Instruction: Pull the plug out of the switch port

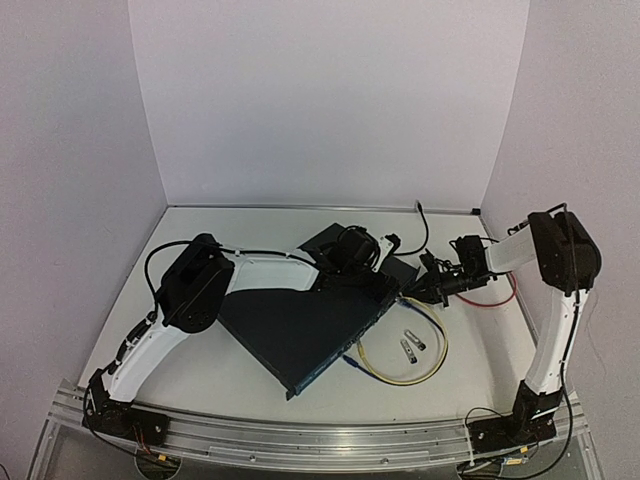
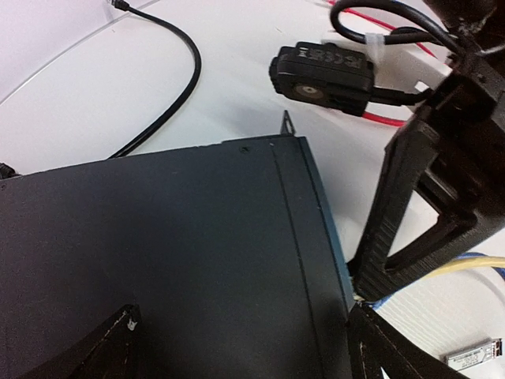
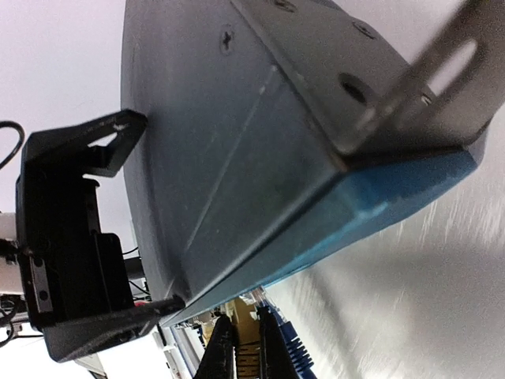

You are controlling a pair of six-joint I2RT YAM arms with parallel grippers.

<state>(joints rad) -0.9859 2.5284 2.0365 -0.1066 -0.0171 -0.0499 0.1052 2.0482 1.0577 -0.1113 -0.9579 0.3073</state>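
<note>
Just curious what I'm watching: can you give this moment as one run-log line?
left pincer: open over switch corner | right pincer: at port face, grip unclear | blue plug: at port face | yellow cable: looped beside switch

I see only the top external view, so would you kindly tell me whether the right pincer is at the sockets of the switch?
Observer: Yes; in the right wrist view the right pincer sits at the socket face of the switch, its fingers close around a pale yellow piece. Whether they clamp it, I cannot tell.
Operator: Thank you. Is the left pincer gripping the switch?
Observer: The left wrist view shows the left pincer open wide, one finger over the switch's top, the other past its front edge.
Operator: Is anything crowding the right fingers?
Observer: A blue ribbed cable lies right beside them.
</note>
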